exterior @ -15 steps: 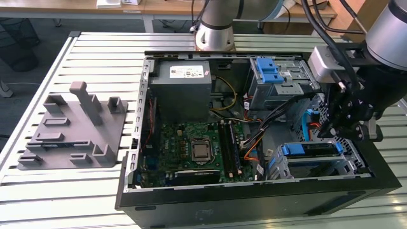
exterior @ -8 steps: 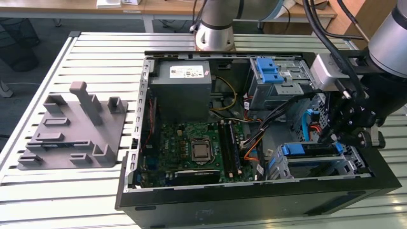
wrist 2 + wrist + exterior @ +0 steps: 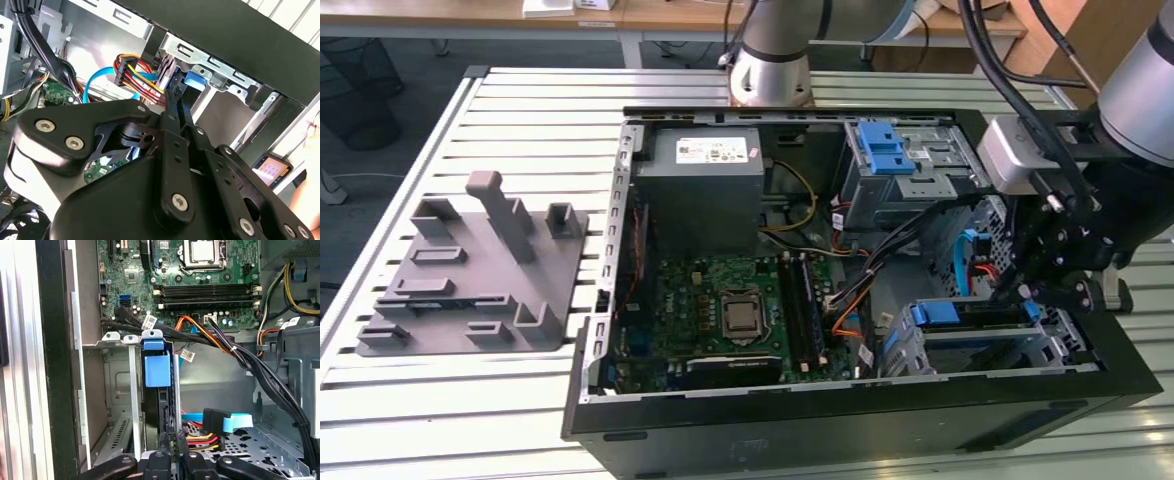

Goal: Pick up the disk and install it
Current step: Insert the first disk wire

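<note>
Evidently we have our black end effector [image 3: 172,452] clenched, fingers empty at the end of the blue-railed silver metal disk [image 3: 159,390], which stands on edge in the grey metal drive cage [image 3: 120,390], its long axis running straight ahead of the fingertips.

Open computer case [image 3: 854,420] lying mid-bench [image 3: 480,400], holder block [image 3: 474,275] apart toward the exterior view's left edge. Inside: power supply [image 3: 707,165] at far side, motherboard [image 3: 720,320] nearer, disk [image 3: 967,320] in cage at near right corner, gripper [image 3: 1047,290] just above it.
</note>
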Tool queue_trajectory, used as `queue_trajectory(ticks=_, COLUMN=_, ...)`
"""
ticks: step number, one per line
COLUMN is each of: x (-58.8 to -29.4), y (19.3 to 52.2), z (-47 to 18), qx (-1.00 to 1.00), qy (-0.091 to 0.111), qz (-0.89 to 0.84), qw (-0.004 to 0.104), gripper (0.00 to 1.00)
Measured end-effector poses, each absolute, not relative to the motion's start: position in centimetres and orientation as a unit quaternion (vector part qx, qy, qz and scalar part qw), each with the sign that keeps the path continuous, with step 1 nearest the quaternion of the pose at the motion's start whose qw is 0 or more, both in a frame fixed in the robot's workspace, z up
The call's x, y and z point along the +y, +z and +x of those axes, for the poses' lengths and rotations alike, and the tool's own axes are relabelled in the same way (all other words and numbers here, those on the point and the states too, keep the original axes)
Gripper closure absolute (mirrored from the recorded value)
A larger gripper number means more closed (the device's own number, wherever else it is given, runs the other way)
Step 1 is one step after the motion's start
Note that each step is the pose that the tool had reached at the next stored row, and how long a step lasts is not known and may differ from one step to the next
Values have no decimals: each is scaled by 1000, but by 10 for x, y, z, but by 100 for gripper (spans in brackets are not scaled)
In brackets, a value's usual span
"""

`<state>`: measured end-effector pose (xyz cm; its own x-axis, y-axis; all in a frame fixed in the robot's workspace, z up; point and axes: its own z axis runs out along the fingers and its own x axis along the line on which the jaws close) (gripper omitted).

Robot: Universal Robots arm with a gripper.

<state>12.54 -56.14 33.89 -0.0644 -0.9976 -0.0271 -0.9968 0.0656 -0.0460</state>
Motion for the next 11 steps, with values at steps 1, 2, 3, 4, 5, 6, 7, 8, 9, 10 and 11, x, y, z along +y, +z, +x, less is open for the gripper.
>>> queue_trajectory(ticks=1, x=-561, y=338, z=125, qx=729, qy=-8, qz=-684, qw=25, gripper=84)
queue_trajectory(ticks=2, x=-561, y=337, z=125, qx=729, qy=-8, qz=-684, qw=24, gripper=84)
queue_trajectory(ticks=3, x=-561, y=337, z=125, qx=729, qy=-8, qz=-684, qw=24, gripper=84)
queue_trajectory(ticks=4, x=-561, y=336, z=125, qx=729, qy=-8, qz=-684, qw=23, gripper=84)
queue_trajectory(ticks=5, x=-561, y=336, z=125, qx=729, qy=-8, qz=-684, qw=23, gripper=84)
queue_trajectory(ticks=6, x=-561, y=336, z=125, qx=729, qy=-8, qz=-684, qw=23, gripper=84)
queue_trajectory(ticks=7, x=-561, y=336, z=125, qx=729, qy=-8, qz=-684, qw=23, gripper=84)
queue_trajectory(ticks=8, x=-561, y=336, z=125, qx=729, qy=-8, qz=-684, qw=23, gripper=84)
queue_trajectory(ticks=9, x=-561, y=336, z=125, qx=730, qy=-8, qz=-684, qw=23, gripper=84)
queue_trajectory(ticks=10, x=-561, y=336, z=125, qx=730, qy=-7, qz=-684, qw=23, gripper=84)
queue_trajectory(ticks=11, x=-561, y=336, z=125, qx=730, qy=-7, qz=-684, qw=23, gripper=84)
